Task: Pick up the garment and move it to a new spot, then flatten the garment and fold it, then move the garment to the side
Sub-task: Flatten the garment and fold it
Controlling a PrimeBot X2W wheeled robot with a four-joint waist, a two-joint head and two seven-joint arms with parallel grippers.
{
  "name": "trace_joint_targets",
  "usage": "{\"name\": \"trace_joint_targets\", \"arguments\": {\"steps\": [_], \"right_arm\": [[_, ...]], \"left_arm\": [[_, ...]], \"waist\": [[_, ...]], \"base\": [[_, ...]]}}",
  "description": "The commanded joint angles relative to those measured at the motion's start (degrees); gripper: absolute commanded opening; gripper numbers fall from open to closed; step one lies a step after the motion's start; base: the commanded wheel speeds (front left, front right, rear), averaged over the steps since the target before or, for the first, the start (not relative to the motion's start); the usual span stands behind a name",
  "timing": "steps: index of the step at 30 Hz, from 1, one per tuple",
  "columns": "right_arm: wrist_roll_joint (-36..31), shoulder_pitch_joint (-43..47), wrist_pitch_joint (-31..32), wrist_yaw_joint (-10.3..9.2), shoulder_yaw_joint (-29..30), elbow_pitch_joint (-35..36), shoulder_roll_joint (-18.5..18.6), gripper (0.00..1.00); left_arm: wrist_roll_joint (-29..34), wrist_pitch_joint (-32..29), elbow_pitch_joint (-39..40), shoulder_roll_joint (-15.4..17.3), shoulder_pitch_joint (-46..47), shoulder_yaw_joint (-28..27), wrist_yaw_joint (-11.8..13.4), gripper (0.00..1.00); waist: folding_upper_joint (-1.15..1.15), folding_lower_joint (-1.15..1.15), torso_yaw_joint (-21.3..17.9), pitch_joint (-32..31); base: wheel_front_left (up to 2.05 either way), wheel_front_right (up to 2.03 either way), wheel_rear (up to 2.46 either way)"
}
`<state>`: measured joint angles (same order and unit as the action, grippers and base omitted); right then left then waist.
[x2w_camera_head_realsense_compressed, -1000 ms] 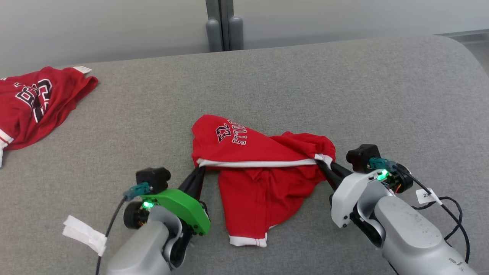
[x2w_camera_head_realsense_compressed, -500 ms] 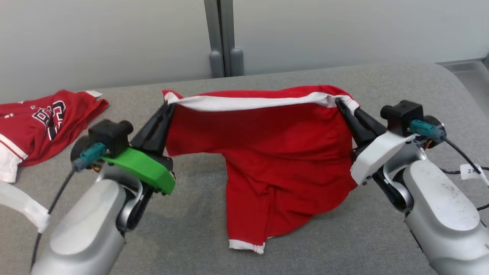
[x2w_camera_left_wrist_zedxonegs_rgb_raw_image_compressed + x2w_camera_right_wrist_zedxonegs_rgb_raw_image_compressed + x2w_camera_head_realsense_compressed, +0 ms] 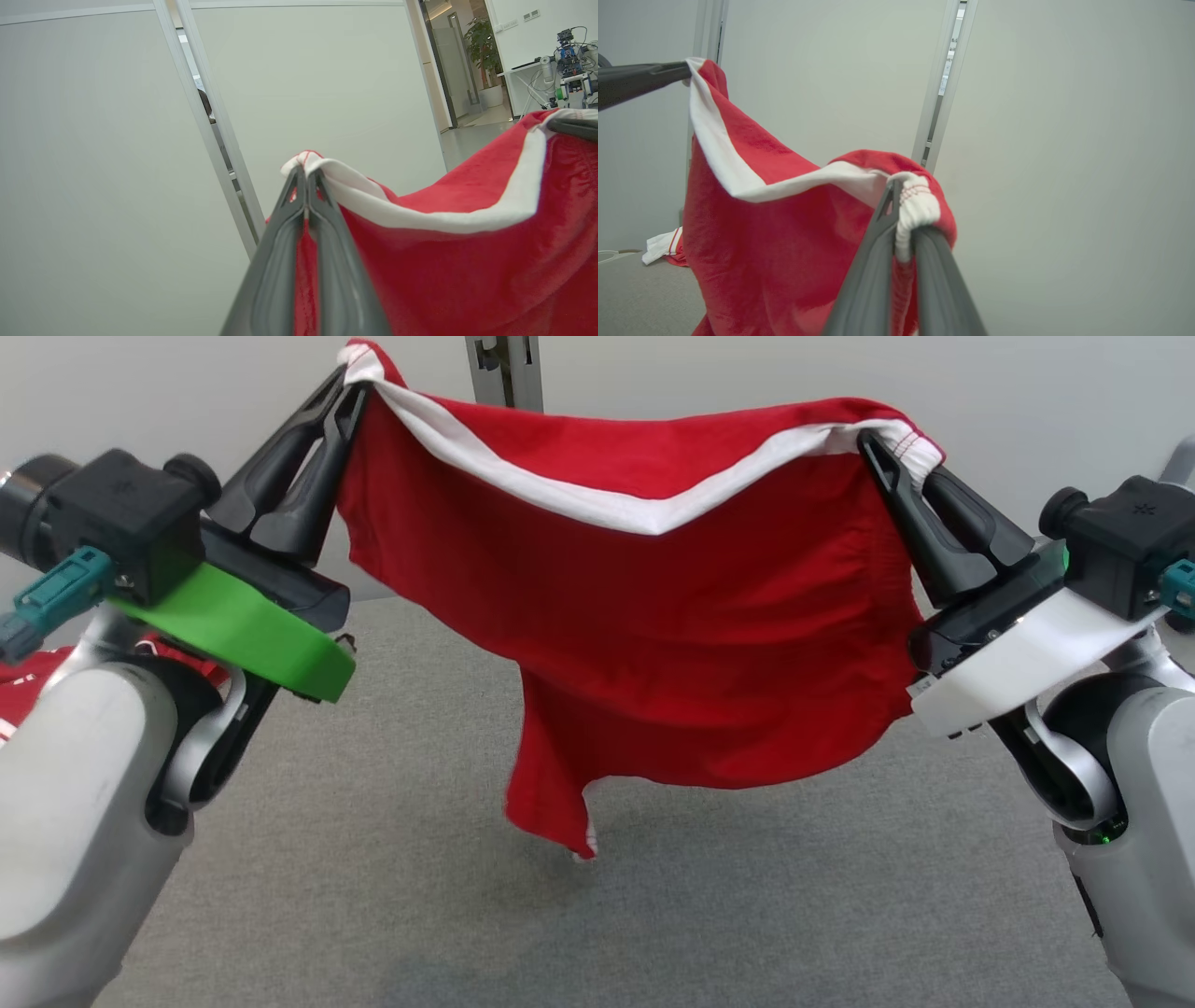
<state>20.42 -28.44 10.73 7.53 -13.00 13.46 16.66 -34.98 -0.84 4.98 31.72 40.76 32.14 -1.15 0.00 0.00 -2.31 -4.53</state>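
Red shorts (image 3: 672, 644) hang in the air above the grey padded surface (image 3: 373, 896), stretched between my left end effector (image 3: 347, 392) and right end effector (image 3: 873, 439), each clamped on a waistband (image 3: 579, 499) corner. Light, limp cloth, I judge; the thick band seems the surest hold.

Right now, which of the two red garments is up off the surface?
The white-banded garment, stretched between both jaws; the other garment lies on the grey surface.
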Motion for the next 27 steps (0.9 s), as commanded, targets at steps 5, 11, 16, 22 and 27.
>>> {"name": "trace_joint_targets", "arguments": {"steps": [5, 11, 16, 22, 27], "right_arm": [[0.20, -1.30, 4.07, -0.08, 1.10, 5.29, -0.45, 0.00], [4.03, -3.59, 7.08, -0.08, 1.28, 1.94, -3.41, 0.00], [5.26, -11.88, 8.11, -0.08, -1.24, -5.88, -3.92, 0.00], [2.39, -28.57, 2.78, -0.08, -3.77, -20.53, -4.88, 0.00], [-2.01, -41.52, -6.49, -0.08, -2.71, -33.68, -8.00, 0.00]], "left_arm": [[0.83, -2.71, 1.50, 1.31, 4.00, -0.56, 0.44, 0.00], [-0.34, -3.15, -2.54, 0.92, 6.37, -1.14, -0.44, 0.00], [-0.87, -3.18, -9.03, 0.55, 11.07, -2.01, -1.67, 0.00], [1.48, -1.19, -21.02, -1.10, 22.26, -2.45, -3.39, 0.00], [4.17, 3.97, -29.91, -4.34, 32.77, -3.03, -3.08, 0.00]], "waist": [[0.00, 0.00, -0.75, 0.84], [0.00, 0.00, -0.98, 4.37], [0.00, 0.00, -1.14, 11.44], [0.00, 0.00, -1.44, 18.70], [0.00, 0.00, -1.02, 23.12]], "base": [[0.00, 0.00, 0.00], [0.00, 0.00, 0.00], [0.00, 0.00, 0.00], [0.00, 0.00, 0.00], [0.00, 0.00, 0.00]]}}
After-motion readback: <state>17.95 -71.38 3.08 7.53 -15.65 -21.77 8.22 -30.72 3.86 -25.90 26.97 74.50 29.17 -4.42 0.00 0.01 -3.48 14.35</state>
